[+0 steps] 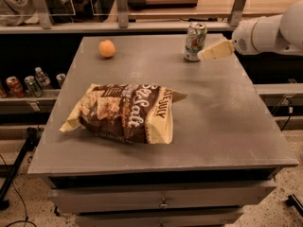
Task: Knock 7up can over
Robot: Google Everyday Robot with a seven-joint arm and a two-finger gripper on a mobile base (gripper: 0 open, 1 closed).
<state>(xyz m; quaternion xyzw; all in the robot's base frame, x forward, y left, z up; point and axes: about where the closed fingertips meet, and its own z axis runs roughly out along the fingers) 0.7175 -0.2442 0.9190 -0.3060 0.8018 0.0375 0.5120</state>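
The 7up can, silver-white with green and red markings, stands upright near the far right edge of the grey table. My gripper comes in from the right on a white arm. Its pale fingers are wide open. The tip is at the can's lower right side, touching it or within a hair of it. The gripper holds nothing.
A brown and cream chip bag lies in the middle of the table. An orange sits at the far left. Cans and small bottles stand on a low shelf to the left. A railing runs behind the table.
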